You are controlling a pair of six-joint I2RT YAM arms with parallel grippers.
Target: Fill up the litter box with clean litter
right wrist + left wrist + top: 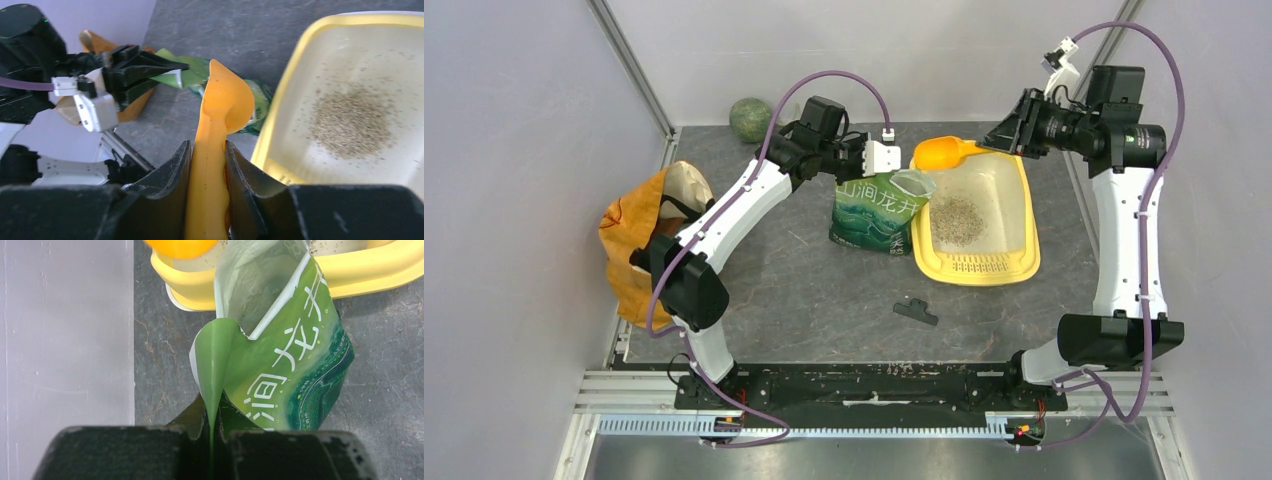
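Litter box lay at two o'clock on the desk, clean litter heaped inside; grains likely light, spill-prone; left tool pinched the limp pouch's top edge; right tool clamped the stiff scoop's handle.

Bright, even light; soft shadows (wrist foregrounds blurred).

1. The worktop is a dark grey slab with a stone-like pattern.
2. The yellow litter box lies flat on its right half, slotted grille at the near end.
3. A green printed pouch stands just beside the box's left rim, its base on the slab.
4. An orange-yellow bag slumps at the left edge.
5. A round green melon-like ball sits in the far left corner.
6. A small black clip-like piece lies alone, nearer than the box.
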